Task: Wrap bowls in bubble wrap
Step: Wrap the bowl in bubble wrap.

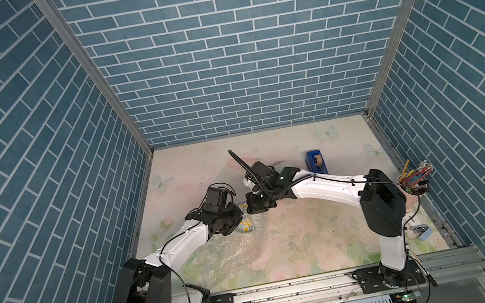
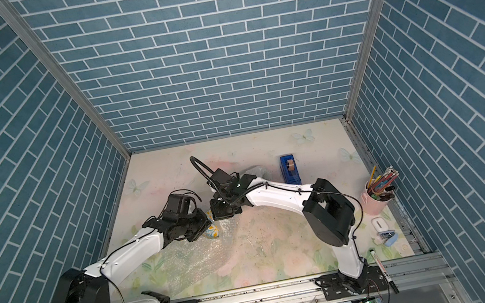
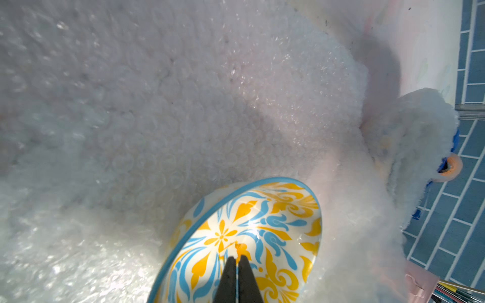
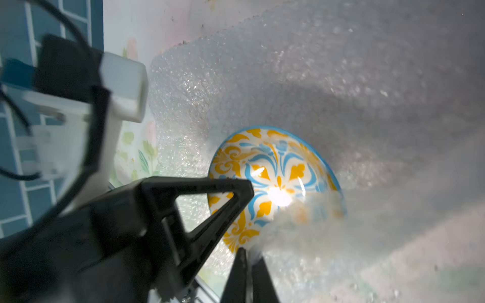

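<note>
1. Left gripper (image 3: 237, 260): two black wedge-shaped plastic fingers are pressed together on the rim of the yellow-and-blue bowl (image 3: 262, 225), which is held tipped up on its edge. In the right wrist view, one open-framed triangular finger (image 4: 231, 194) is seen against that rim.
2. Yellow-and-blue bowl (image 1: 246, 225) (image 2: 213, 231) (image 4: 275, 162): small, round, glossy ceramic. Yellow and sky-blue floral scrolls are painted on a white ground, with a blue line round the lip. It is located at the far edge of the sheet, between the two grippers.
3. Right gripper (image 4: 248, 254): the black fingers are closed, and a fold of bubble wrap (image 4: 341, 78) is pinched at the tips. That fold lies over part of the bowl's inside.
4. Bubble wrap (image 1: 229, 255) (image 2: 193, 262) (image 3: 183, 105): clear, shiny plastic with small round cells. It is spread flat on the table and turns whitish where it crumples round the bowl.
5. Wrapped bundle (image 3: 414, 136) (image 2: 254, 170): a whitish, rounded lump of bubbled plastic near the tape dispenser. Its contents cannot be told.
6. Tape dispenser (image 1: 316, 161): a blue block fitted with a brown roll.
7. Pen cup (image 2: 375, 203): a pale pink cylinder filled with pencils, at the table's right edge.
8. Marker pen (image 2: 383, 272): white barrel with dark ends, laid on the metal rail. Its print is too small to be read.
9. Table (image 1: 302, 249): matte surface with a pastel floral and butterfly print.
10. Walls (image 1: 235, 59): blue brick pattern with white joints.
</note>
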Controlling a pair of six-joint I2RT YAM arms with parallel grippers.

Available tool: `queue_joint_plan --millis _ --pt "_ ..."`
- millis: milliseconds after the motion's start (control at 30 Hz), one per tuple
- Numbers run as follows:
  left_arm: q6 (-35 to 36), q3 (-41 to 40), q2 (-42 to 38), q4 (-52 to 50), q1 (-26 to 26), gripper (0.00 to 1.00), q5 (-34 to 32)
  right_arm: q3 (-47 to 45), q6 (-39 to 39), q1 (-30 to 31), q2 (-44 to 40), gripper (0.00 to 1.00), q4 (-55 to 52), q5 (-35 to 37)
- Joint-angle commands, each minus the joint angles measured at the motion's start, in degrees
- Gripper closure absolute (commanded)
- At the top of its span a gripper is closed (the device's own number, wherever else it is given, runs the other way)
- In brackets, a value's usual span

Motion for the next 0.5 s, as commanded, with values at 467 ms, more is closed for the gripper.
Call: queue_joint_plan --millis 467 --pt "-6.9 -6.2 -3.0 7.3 -2.4 0.93 0.6 9.7 2.7 -0.9 11.3 0.69 -4.0 -2.0"
